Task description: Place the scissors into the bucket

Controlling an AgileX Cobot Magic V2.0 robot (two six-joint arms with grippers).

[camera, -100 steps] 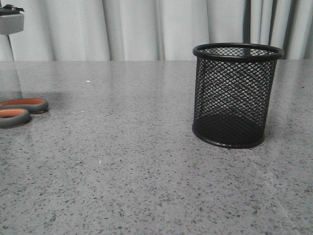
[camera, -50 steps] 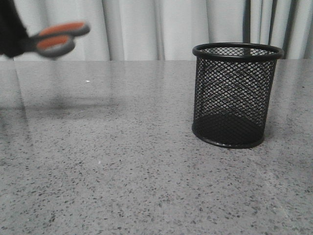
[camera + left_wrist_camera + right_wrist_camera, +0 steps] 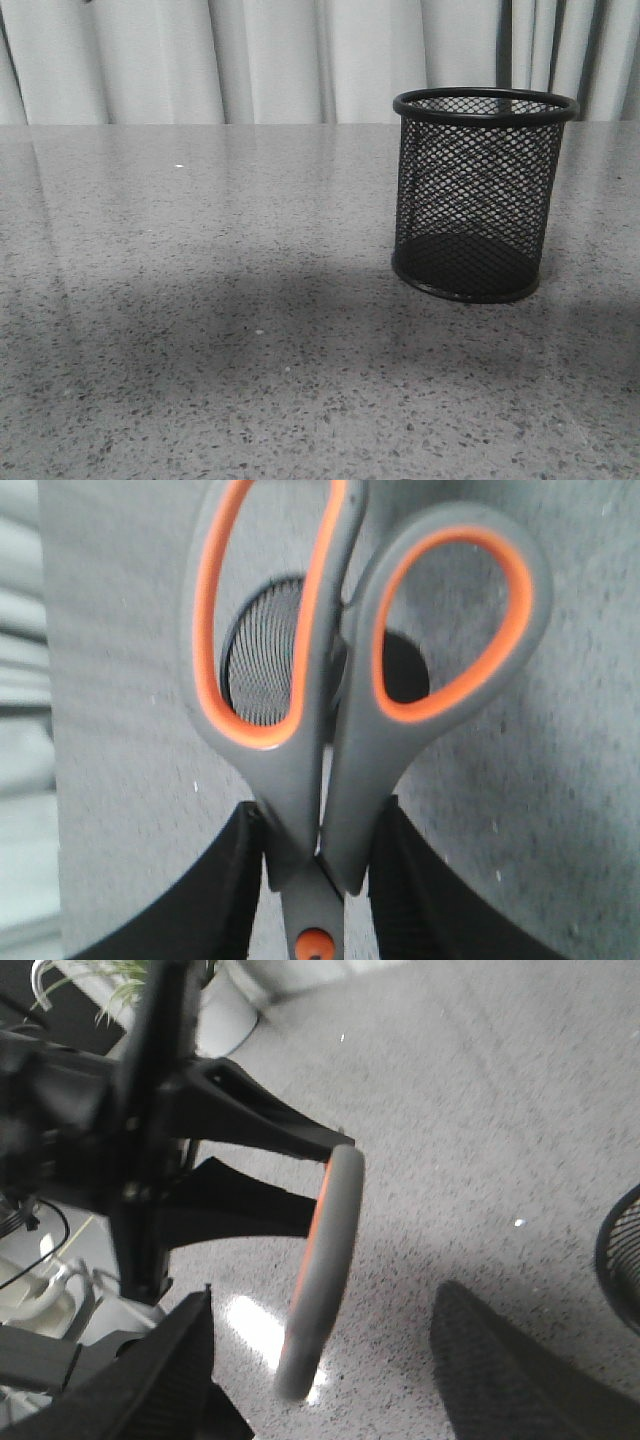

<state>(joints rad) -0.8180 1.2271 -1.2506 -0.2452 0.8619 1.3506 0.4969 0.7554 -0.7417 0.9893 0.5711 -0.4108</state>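
The bucket [image 3: 480,190], a black wire-mesh cup, stands upright on the grey table right of centre in the front view. Neither the scissors nor any gripper shows in that view. In the left wrist view my left gripper [image 3: 318,825] is shut on the scissors [image 3: 345,780] just above the orange pivot dot, handle loops pointing away. The bucket's mouth [image 3: 262,660] shows below, through and behind the loops. In the right wrist view my right gripper [image 3: 328,1305] is open and empty. The scissors' handle [image 3: 325,1250] hangs edge-on before it, and the bucket's rim [image 3: 620,1250] is at the edge.
The speckled grey table [image 3: 200,300] carries a broad shadow across its middle. Pale curtains [image 3: 280,60] hang behind it. The left arm [image 3: 150,1130] fills the left side of the right wrist view. A white plant pot [image 3: 225,1010] stands beyond the table.
The scissors lay on the table at the far left, were lifted into the air, and have now left the front view. A shadow has spread across the table.
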